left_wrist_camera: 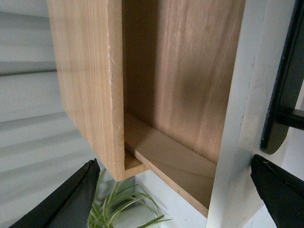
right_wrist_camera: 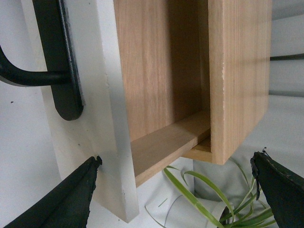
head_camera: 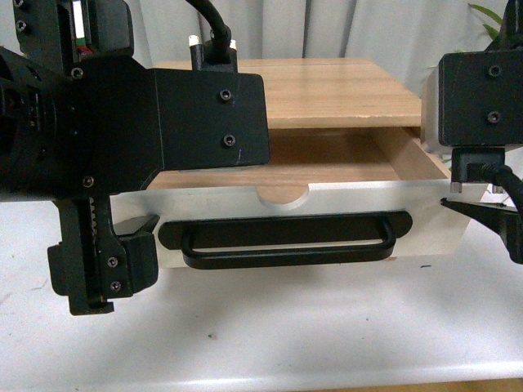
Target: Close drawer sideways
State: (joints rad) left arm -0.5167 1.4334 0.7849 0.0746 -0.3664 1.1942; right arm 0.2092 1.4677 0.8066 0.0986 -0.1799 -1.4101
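Note:
The drawer [head_camera: 351,198] has a white front, a long black bar handle [head_camera: 286,242] and a half-round notch [head_camera: 282,194]. It stands pulled partly out of the light wood cabinet [head_camera: 327,90], with its wood inside showing. My left gripper [head_camera: 122,245] is open at the drawer's left end. In the left wrist view [left_wrist_camera: 173,199] one finger [left_wrist_camera: 280,190] is by the white front [left_wrist_camera: 247,95] and the other [left_wrist_camera: 66,199] is beyond the cabinet side. My right gripper [head_camera: 490,220] is open at the drawer's right end. In the right wrist view [right_wrist_camera: 171,194] its fingers [right_wrist_camera: 61,199] straddle the white front [right_wrist_camera: 99,95] and the cabinet side.
The cabinet stands on a white table [head_camera: 286,335], whose front edge runs near the bottom of the front view. A green plant [right_wrist_camera: 213,190] stands to the right of the cabinet and also shows in the right wrist view. A grey curtain [head_camera: 343,28] hangs behind.

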